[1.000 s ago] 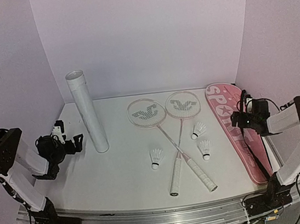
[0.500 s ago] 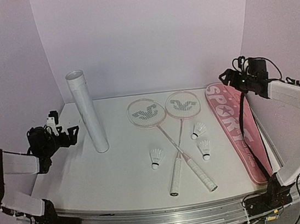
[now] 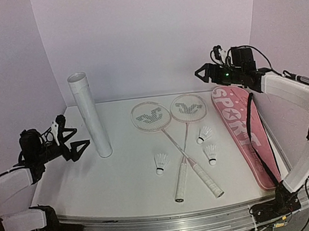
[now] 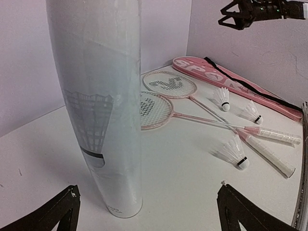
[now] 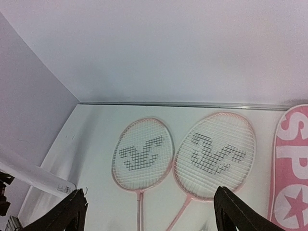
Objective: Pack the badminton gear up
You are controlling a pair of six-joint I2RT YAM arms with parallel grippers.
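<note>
Two rackets lie crossed mid-table, heads (image 3: 150,116) (image 3: 188,108) at the back and white handles (image 3: 182,186) toward the front. Three white shuttlecocks (image 3: 161,163) (image 3: 205,134) (image 3: 211,153) lie around the shafts. My left gripper (image 3: 73,139) is open and empty, raised over the table just left of the tube. The left wrist view shows the rackets (image 4: 168,84) and a shuttlecock (image 4: 233,153) beyond the open left gripper (image 4: 147,192). My right gripper (image 3: 208,69) is open and empty, raised at the back right. The right wrist view looks down on both racket heads (image 5: 143,155) (image 5: 215,156) past the open right gripper (image 5: 149,192).
A tall white tube (image 3: 90,115) stands upright at the back left, close in front of the left wrist camera (image 4: 101,106). A long pink bag (image 3: 245,132) lies along the right side, its end showing in the right wrist view (image 5: 291,163). Walls enclose the table on three sides.
</note>
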